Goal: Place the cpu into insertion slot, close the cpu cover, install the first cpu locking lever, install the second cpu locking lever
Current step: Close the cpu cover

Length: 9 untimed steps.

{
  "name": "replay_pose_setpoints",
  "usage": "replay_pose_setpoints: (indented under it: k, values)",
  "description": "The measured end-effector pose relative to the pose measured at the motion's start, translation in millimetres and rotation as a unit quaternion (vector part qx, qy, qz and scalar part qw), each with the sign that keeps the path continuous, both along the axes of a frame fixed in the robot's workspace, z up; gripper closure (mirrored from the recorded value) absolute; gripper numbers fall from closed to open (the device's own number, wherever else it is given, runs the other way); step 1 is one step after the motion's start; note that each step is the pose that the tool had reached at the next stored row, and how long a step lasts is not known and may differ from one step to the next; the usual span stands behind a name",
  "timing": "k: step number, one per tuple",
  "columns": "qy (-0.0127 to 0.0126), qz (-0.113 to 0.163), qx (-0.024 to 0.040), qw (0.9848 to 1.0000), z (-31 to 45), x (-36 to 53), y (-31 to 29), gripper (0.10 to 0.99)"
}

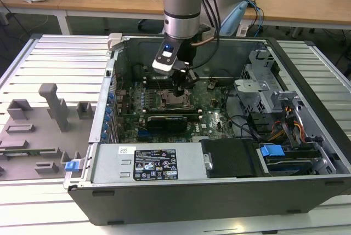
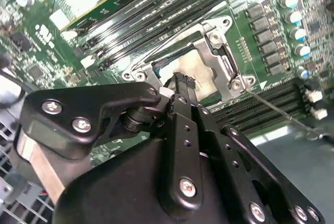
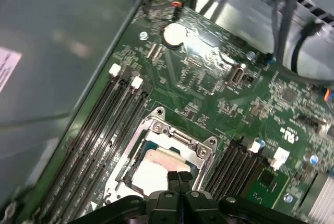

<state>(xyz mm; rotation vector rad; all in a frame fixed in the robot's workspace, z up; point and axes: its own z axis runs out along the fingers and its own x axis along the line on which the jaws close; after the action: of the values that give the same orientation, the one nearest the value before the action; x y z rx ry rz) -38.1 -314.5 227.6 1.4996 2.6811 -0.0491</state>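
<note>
The two fingers (image 3: 174,181) are pressed together with a bare seam between them and pinch nothing. In both wrist views their tips stand over the cpu (image 3: 154,164), and I cannot tell whether they touch its silver top or stop just short of it. The one cpu lies in the one insertion slot (image 1: 176,102), near the middle of the green motherboard (image 3: 219,88). The single cpu cover (image 3: 180,140) lies as a grey metal frame around the chip, which shows through its window. In the second wrist view a thin wire lever (image 2: 282,112) runs out from a corner of the cover across long black memory slots (image 2: 261,106); whether it is latched cannot be told. Such slots flank the socket on two opposite sides. In the exterior view the one arm (image 1: 181,5) comes down almost upright into the open computer case (image 1: 181,183). The gripper (image 1: 181,90) points straight down at the socket. The case lies flat on the ribbed metal table (image 1: 49,59), near its edge at the exterior view's right.
</note>
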Motion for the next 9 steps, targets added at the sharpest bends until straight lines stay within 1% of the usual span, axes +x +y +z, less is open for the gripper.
replay_pose_setpoints:
  k: [2, 3, 4, 5, 6, 8, 9]
  values:
    - [0.0000, 0.020, -0.0019, 0.9998, 0.0, 0.0, 0.0, 0.980]
    - [0.0000, 0.036, -0.0034, 0.9994, 0.0, 0.0, 0.0, 0.980]
    - [0.0000, 0.054, -0.0052, 0.9985, -0.1, 0.0, 0.0, 0.980]
    - [0.0000, 0.065, -0.0062, 0.9979, -0.1, 0.0, 0.0, 0.980]
    - [0.0000, 0.084, -0.0081, 0.9964, -0.1, 0.0, 0.0, 0.980]
    - [0.0000, 0.113, -0.0108, 0.9935, -0.2, 0.0, 0.0, 0.980]
    - [0.0000, 0.130, -0.0125, 0.9914, -0.2, 0.0, 0.0, 0.980]
